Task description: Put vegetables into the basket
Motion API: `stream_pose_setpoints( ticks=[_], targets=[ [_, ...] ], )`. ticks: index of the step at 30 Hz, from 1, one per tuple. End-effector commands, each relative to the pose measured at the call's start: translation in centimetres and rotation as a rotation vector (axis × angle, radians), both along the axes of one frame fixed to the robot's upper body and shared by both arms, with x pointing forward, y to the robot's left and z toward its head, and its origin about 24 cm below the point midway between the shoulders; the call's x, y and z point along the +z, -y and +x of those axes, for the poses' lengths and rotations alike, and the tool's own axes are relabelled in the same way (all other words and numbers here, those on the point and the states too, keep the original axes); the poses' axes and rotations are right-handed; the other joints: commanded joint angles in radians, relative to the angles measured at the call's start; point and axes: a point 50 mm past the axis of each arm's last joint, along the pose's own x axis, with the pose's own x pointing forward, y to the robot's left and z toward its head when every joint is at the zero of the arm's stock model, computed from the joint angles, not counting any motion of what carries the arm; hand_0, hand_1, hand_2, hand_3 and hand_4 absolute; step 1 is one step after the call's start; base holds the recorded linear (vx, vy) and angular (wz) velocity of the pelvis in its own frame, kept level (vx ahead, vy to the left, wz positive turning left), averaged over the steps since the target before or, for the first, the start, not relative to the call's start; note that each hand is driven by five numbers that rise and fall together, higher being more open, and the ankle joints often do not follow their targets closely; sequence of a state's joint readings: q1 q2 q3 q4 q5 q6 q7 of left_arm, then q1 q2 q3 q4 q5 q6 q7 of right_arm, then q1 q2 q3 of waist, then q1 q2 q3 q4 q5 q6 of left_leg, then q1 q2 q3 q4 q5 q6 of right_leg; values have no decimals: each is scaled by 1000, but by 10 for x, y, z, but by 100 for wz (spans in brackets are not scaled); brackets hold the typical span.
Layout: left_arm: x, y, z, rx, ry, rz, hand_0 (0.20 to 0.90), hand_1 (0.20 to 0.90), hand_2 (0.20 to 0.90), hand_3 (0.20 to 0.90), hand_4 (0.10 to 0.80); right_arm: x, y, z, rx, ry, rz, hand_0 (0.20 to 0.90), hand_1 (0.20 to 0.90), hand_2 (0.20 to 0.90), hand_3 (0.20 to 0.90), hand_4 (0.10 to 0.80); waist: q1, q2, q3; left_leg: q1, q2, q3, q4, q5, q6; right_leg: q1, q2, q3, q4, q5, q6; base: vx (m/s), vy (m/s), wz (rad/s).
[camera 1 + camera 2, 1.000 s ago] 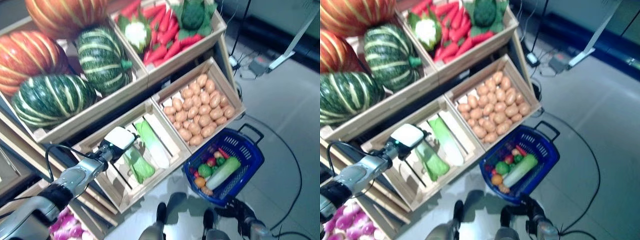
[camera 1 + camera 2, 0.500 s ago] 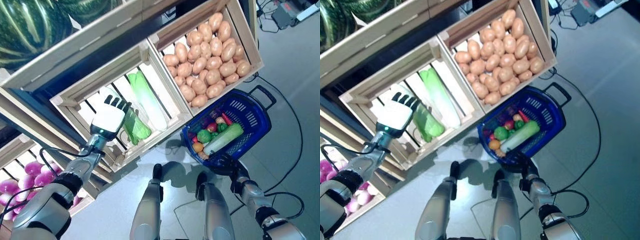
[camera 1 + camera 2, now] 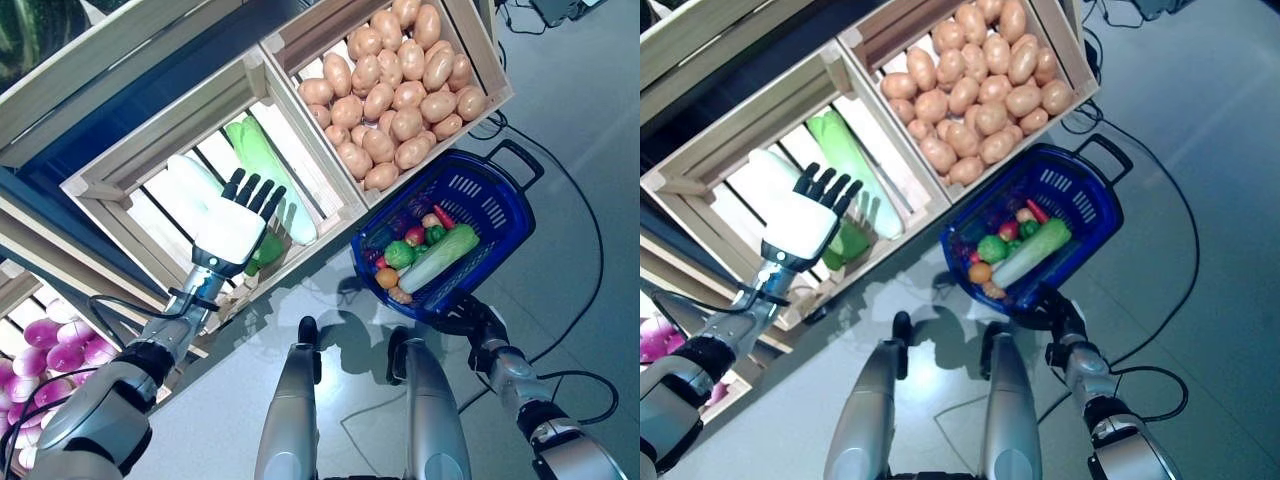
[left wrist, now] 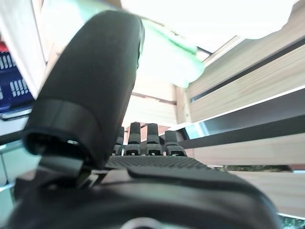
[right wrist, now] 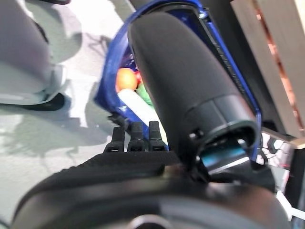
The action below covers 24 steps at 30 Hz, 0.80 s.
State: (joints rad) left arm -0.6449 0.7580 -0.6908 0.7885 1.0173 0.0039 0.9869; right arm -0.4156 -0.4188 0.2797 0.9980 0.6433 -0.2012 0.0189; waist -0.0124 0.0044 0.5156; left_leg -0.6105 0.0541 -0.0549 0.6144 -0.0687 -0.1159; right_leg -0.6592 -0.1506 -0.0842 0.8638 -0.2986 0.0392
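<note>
A: Your left hand hovers over the slatted crate, fingers straight and spread, nothing in it. Right under the palm lies a small green vegetable, with the long pale-green one just beside it and a white one on the other side.

B: And the basket?

A: The blue basket sits on the floor next to the potato crate, already holding a long cucumber-like piece and a few small round ones. Your right hand is at its near rim; from the wrist view the fingers look straight and spread at the basket's edge, but I can't tell if you're really gripping it.

B: How will that green one handle?

A: My guess: light, and its smooth skin may slide. It looks like a play vegetable, stiff enough not to flop, though I can't be sure from here. Take it across the middle, thumb on one side and fingers on the other, not by the tapered end.

B: Any trouble spots?

A: The crate's front board is close to your palm, so come in from above. The long pale one lies almost against it; close gently or you'll nudge both.
</note>
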Motion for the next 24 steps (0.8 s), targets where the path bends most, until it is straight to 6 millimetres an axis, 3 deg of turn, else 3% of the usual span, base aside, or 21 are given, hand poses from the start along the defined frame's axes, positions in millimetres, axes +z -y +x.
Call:
stream_pose_setpoints(
  ticks=[1,11,24],
  targets=[
    [47,-9,7,-2,226,-17,900,900,900,900,800,17,20,0,-85,94,1,900,900,900,900,800,-15,3,-24,-12,-30,66,136,-133,54,64,24,33,-28,26,-18,42,39,-3],
    [53,-24,12,86,179,44,900,900,900,900,800,31,27,8,-100,129,-10,900,900,900,900,800,-28,1,-13,-39,-28,72,184,-162,62,17,25,45,17,18,-11,2,23,-4],
    [52,-43,-12,174,157,20,900,900,900,900,800,34,40,-5,-145,187,13,900,900,900,900,800,0,13,4,-59,-31,73,191,-167,63,-4,11,33,22,21,-3,0,0,0]
  ],
)
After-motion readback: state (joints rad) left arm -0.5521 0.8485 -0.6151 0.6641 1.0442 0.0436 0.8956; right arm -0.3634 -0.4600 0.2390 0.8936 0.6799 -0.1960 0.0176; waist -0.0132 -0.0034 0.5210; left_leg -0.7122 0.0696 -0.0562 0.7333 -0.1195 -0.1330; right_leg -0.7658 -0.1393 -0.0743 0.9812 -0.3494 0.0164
